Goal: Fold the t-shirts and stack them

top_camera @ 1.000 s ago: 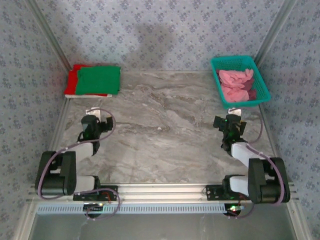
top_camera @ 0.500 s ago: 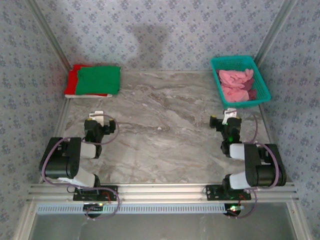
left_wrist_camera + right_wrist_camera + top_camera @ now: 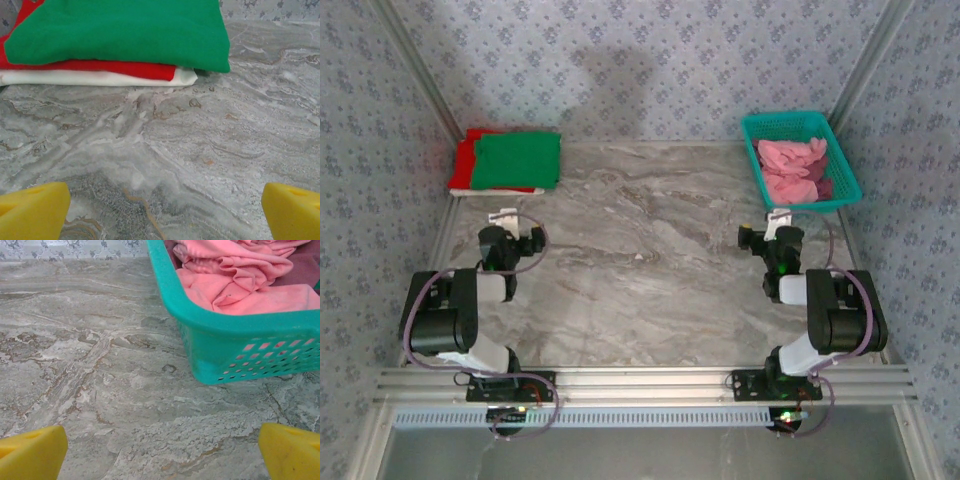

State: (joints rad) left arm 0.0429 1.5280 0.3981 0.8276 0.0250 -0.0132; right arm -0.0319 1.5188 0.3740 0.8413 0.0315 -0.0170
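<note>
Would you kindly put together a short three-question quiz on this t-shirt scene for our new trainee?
1. True or false: the green t-shirt lies on top of the red t-shirt.
2. Where is the pink t-shirt? A. inside the teal basket; B. beside it; C. under it.
3. Fill in: the left hand and right hand both stand ____, holding nothing.

Key: 1 true; 2 A; 3 open.
</note>
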